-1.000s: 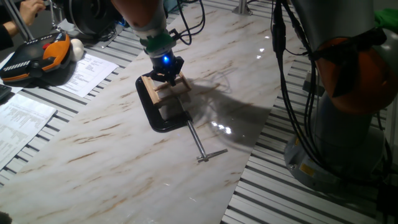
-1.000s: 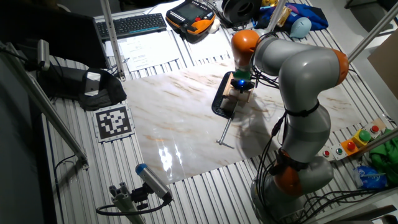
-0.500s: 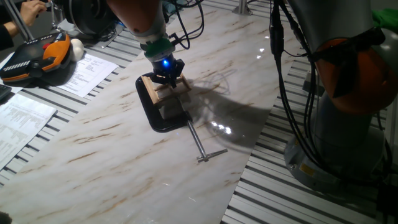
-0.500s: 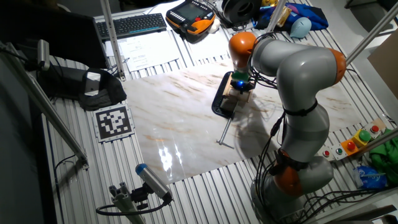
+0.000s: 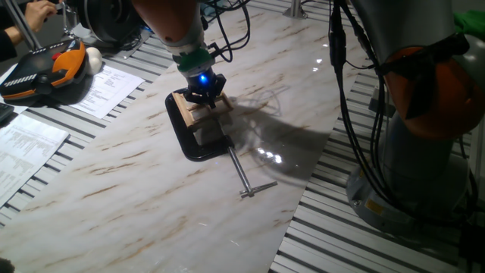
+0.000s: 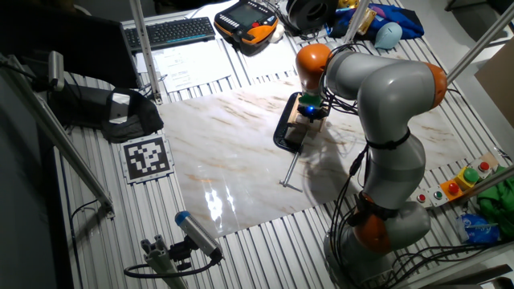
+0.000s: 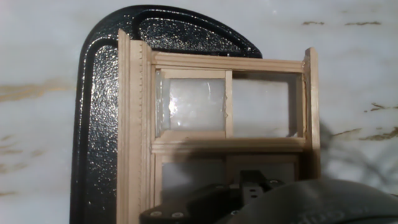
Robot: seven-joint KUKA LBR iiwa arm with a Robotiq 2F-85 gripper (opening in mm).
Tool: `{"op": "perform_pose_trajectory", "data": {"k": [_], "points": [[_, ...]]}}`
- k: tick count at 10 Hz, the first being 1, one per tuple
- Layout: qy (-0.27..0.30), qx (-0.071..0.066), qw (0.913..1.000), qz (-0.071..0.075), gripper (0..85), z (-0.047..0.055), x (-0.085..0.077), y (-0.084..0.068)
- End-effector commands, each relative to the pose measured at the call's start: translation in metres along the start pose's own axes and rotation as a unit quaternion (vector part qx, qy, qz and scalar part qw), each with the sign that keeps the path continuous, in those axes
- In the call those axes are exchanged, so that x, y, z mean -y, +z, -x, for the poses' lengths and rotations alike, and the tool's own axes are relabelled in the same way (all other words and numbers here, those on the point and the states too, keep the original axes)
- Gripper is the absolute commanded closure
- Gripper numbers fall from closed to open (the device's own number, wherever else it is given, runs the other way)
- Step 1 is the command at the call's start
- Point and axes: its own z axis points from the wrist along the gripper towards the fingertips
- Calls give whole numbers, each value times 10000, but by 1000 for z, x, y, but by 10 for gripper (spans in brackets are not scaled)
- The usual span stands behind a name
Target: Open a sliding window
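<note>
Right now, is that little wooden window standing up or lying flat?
Lying flat. The sliding window rests face up on the marble table, held in the black clamp, and the tool comes down onto it from above.

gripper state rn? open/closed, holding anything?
Gripper: down on the sliding window, which sits in the black C-clamp; fingers closed, but whether they are gripping anything cannot be told.
</note>
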Motion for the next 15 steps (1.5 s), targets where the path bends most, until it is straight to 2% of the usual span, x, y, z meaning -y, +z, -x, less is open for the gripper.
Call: {"op": "perform_pose_trajectory", "data": {"k": [1, 15], "points": [[2, -2, 10000, 2, 850, 0, -1, 0], [3, 6, 10000, -20, 850, 0, -6, -1]]}}
